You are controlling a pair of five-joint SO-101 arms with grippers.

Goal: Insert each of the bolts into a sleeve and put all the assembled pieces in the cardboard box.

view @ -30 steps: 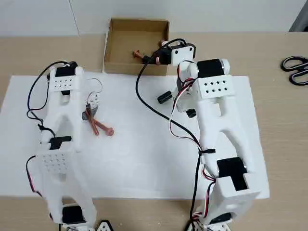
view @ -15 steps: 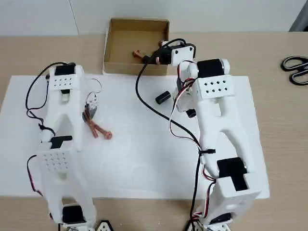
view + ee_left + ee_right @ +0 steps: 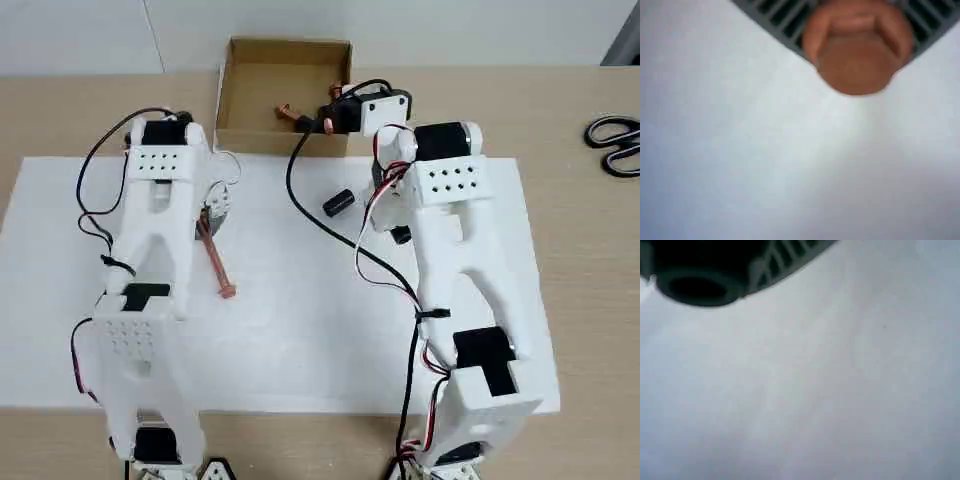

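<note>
Copper pieces [image 3: 290,113] lie in cardboard box [image 3: 232,95]; left gripper [image 3: 208,222] grips bolt [image 3: 217,265], right gripper [image 3: 397,232] grips sleeve [image 3: 697,287]; loose sleeve [image 3: 338,202] beside it unfilled.

The bolt [image 3: 215,262] looked like coppery metal with a dull sheen, and the sleeve [image 3: 697,287] like smooth black plastic. The cardboard box [image 3: 250,140] was brown and matt, the sheet [image 3: 300,330] white and matt, the table [image 3: 590,250] pale wood grain. The left arm [image 3: 150,240] and right arm [image 3: 460,230] were white matt plastic.
</note>
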